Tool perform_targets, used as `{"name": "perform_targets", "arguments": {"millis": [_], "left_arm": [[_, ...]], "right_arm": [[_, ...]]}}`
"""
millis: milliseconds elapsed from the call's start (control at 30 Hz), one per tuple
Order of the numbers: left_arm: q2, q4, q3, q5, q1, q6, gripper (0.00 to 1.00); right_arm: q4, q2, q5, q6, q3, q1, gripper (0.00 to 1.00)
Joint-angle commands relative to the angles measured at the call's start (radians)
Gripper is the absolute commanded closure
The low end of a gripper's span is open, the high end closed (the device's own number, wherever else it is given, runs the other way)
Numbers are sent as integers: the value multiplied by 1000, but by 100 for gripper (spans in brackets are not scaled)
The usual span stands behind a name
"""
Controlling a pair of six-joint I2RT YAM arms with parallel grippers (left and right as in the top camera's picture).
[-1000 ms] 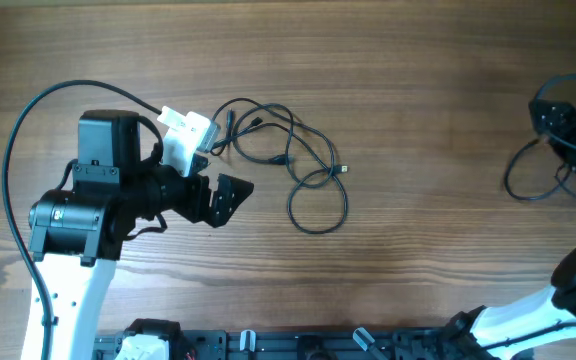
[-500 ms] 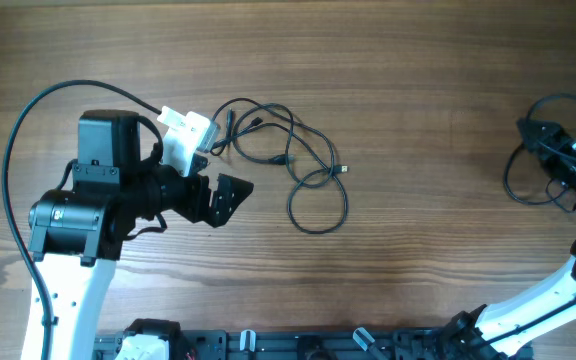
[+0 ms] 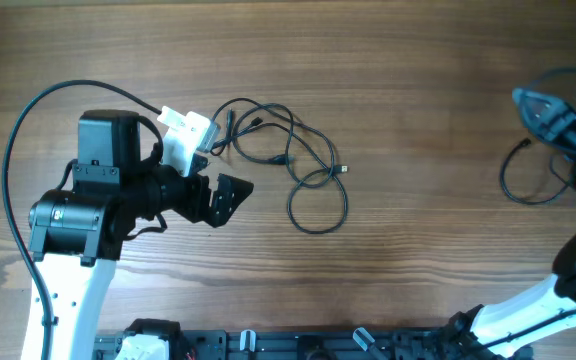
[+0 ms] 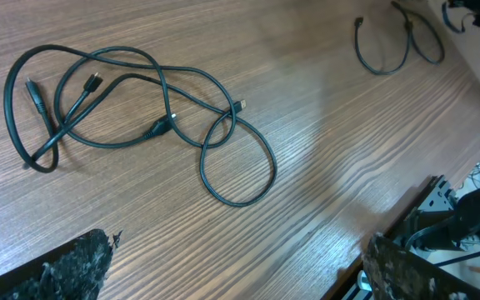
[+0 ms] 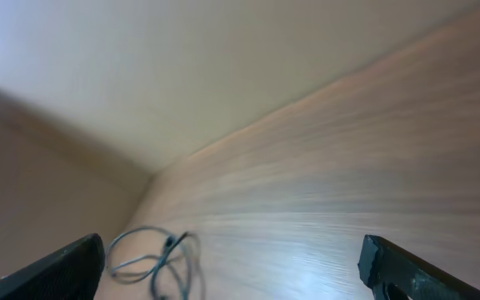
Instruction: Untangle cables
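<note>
Claw on right (image 5: 232, 242) withdrew from cable (image 3: 504, 178).

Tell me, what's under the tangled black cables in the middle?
Only the bare wooden table shows under the cables. Where they cross, one cord covers a little of another.

right claw (image 5: 232, 247) raised, far-right cable (image 3: 504, 182) reshaped

The table (image 3: 418, 230) was brown wood, its grain running lengthwise with paler streaks across it. Along its near edge ran a black rail (image 3: 298, 345) carrying what looked like small clips, too small to tell surely. In the right wrist view, a plain pale wall (image 5: 182, 58) stood behind the tabletop.
</note>
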Motion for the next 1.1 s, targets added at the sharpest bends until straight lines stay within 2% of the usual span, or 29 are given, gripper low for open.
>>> {"name": "perform_targets", "arguments": {"millis": [0, 133, 300, 600, 700, 800, 933, 1067], "left_arm": [[4, 13, 0, -31, 2, 15, 0], [25, 13, 0, -286, 2, -140, 0], [75, 18, 0, -480, 2, -262, 0], [137, 80, 0, -500, 2, -281, 0], [138, 78, 0, -500, 2, -281, 0], [138, 78, 0, -501, 2, -281, 0], [138, 78, 0, -501, 2, -281, 0], [138, 78, 0, -500, 2, -281, 0]], "right_arm": [[1, -32, -56, 24, 0, 145, 1], [0, -32, 33, 37, 0, 406, 0], [-15, -32, 200, 37, 0, 679, 0], [-190, -31, 637, 89, 0, 1064, 0], [-235, -31, 812, 159, 0, 1128, 0], [-247, -31, 874, 179, 0, 1139, 0], [-249, -25, 880, 93, 0, 1139, 0], [-249, -7, 880, 90, 0, 1140, 1]]}}
